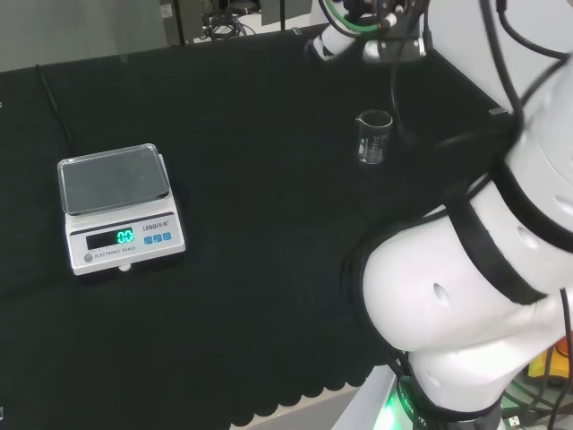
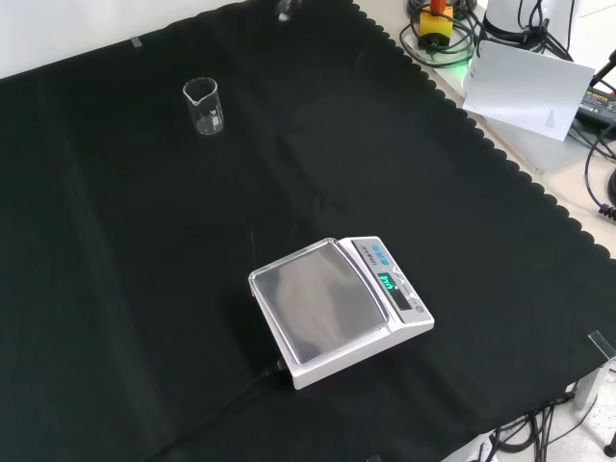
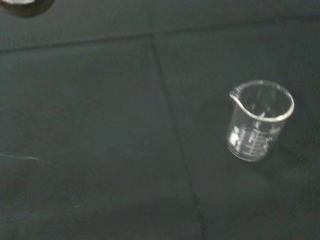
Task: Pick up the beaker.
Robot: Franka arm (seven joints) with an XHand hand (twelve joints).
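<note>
Standing upright on the black cloth [image 1: 269,269], the clear beaker [image 3: 260,121] waits alone, spout showing, nothing touching it. It sits just below and ahead of the hand [image 1: 345,31], which hovers well apart near the cloth's far edge in the head view. Fingers open or clenched? Cannot tell.

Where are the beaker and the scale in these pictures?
beaker [image 2: 203,106], front view, on its glass wall.
scale [image 2: 322,308], front view, on its weighing pan.
</note>
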